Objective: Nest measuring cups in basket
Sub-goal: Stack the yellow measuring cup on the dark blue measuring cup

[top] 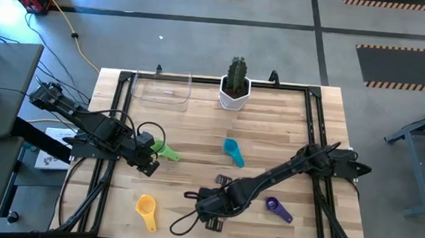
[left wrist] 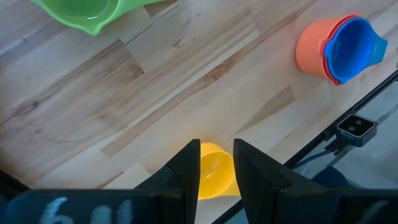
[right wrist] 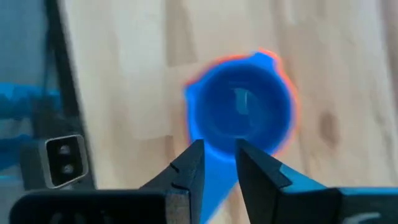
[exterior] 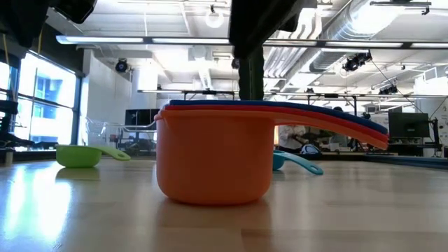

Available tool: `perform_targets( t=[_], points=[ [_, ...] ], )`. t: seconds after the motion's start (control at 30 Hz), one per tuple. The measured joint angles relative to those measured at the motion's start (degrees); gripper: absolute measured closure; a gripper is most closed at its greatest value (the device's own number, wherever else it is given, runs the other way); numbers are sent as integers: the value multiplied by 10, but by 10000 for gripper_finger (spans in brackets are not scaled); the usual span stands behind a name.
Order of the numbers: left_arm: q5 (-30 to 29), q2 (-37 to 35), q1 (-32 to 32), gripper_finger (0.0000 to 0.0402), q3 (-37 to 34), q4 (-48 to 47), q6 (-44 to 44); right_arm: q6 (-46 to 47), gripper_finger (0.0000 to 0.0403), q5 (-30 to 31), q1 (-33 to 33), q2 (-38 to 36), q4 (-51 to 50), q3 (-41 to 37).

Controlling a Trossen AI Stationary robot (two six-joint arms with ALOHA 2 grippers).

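Note:
An orange, red and blue cup stack [exterior: 213,154] stands on its base near the table's near edge, handles lying together. My right gripper [right wrist: 217,158], open by a narrow gap, hovers over the blue cup's handle root [right wrist: 211,180] and hides the stack in the high view. My left gripper [top: 149,167], narrowly open, is in the air beside the green cup [top: 167,152], holding nothing. The yellow cup [top: 146,208], teal cup [top: 233,152] and purple cup [top: 277,208] lie apart on the wood. The clear basket [top: 162,89] sits at the far edge. My right gripper comes at the stack from above, slanting in from the table's right. In the low view its dark fingers [exterior: 248,77] end well above the stack's top edge. They do not touch the blue handle.
A white pot with a cactus [top: 235,90] stands right of the basket. A black cable loop [top: 183,222] hangs from my right gripper. A small black camera [left wrist: 356,126] sits on the near frame rail. Bare wood shows between the cups.

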Motion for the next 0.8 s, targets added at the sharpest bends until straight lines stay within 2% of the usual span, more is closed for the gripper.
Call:
perform_targets(
  t=[0.2, 0.43, 0.53, 0.7, 0.8],
  points=[
    [-3, 0, -18, 316, 0, 0, -1, 42, 320, 21, -3, -1, -113, -1],
    [-19, 7, -61, 316, 0, 9, -2, 66, 320, 25, 3, -1, -162, -3],
    [-40, 17, -94, 316, 0, 48, -8, 81, 320, 25, 3, -1, -176, -3],
    [-44, 49, -139, 316, 0, 120, -36, 91, 320, 16, 3, -1, -210, -3],
    [-47, 72, -157, 316, 0, 134, -58, 103, 320, 15, 3, -1, -224, -3]
  ],
)
